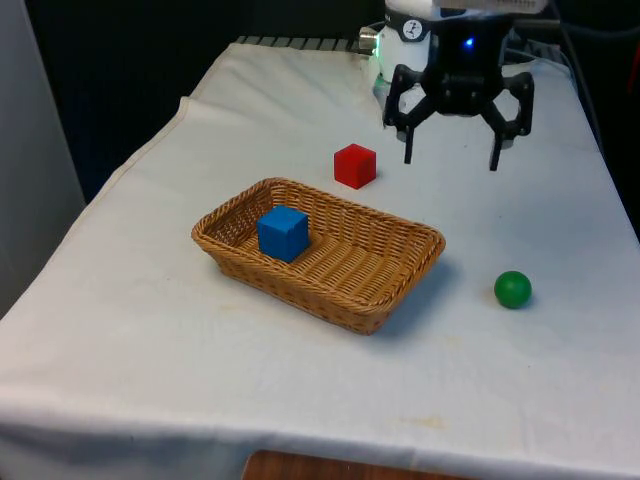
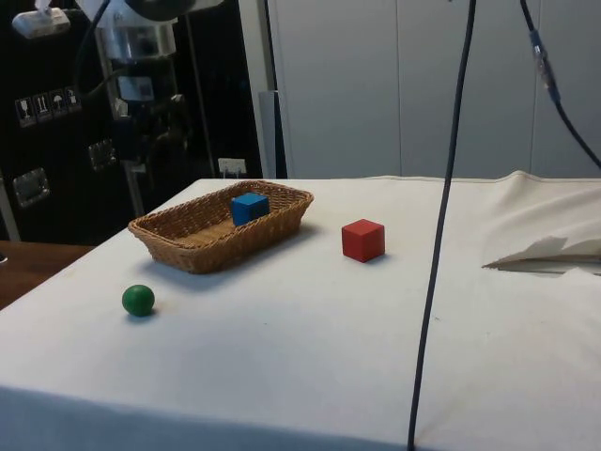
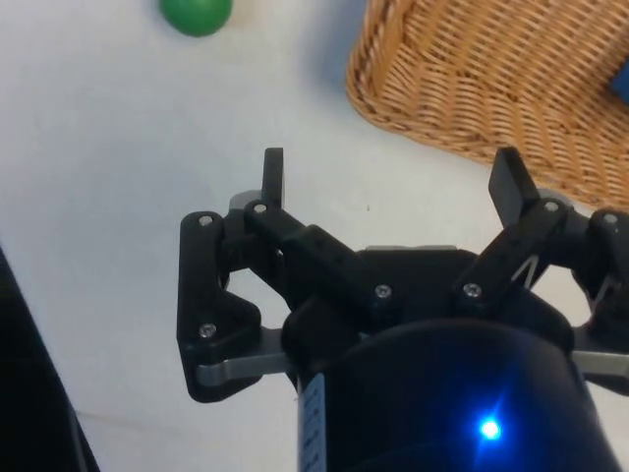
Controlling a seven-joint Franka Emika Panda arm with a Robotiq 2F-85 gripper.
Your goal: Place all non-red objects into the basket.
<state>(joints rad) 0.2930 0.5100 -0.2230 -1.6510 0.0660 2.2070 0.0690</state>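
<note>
A blue cube (image 1: pixel 283 232) (image 2: pixel 249 207) lies inside the woven wicker basket (image 1: pixel 400 288) (image 2: pixel 178 246) near its end on the front view's left. A red cube (image 1: pixel 355 165) (image 2: pixel 363 240) rests on the cloth just beyond the basket. A green ball (image 1: pixel 513 289) (image 2: pixel 138 300) (image 3: pixel 197 14) sits on the cloth on the front view's right of the basket. My gripper (image 1: pixel 452 158) (image 3: pixel 391 177) hangs open and empty well above the table, behind the ball and to the right of the red cube. The basket's corner (image 3: pixel 472 88) appears beyond the fingertips.
White cloth covers the table, with a folded-up rumple (image 2: pixel 545 249) at the robot's end. A black cable (image 2: pixel 441 235) hangs down across the side view. The table's edges drop off on both sides in the front view.
</note>
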